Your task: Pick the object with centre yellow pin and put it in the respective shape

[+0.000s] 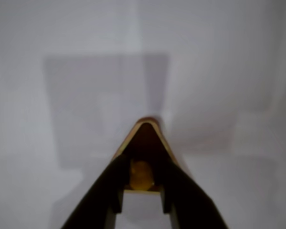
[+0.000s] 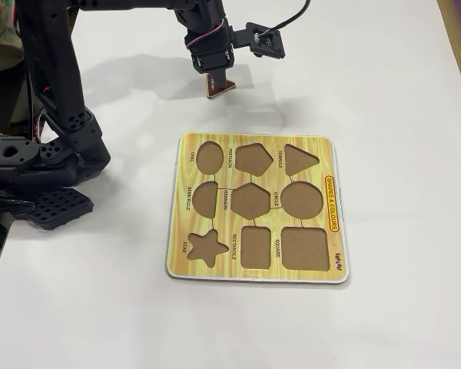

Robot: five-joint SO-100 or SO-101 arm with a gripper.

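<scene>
Above the white tabletop point(image 2: 399, 92), beyond the far edge of the shape-sorter board point(image 2: 255, 275) in the fixed view, the arm's fingers point(image 2: 217, 83) hold a wooden puzzle piece point(image 2: 215, 87) clear of the surface. Wrist view: the dark fingers point(image 1: 142, 183) are closed narrowly on the piece's yellow pin point(image 1: 141, 174); the piece point(image 1: 144, 136) shows a pointed, triangle-like tip. All nine recesses of the board lie empty, including the triangle recess point(image 2: 300, 159) at its far right corner.
</scene>
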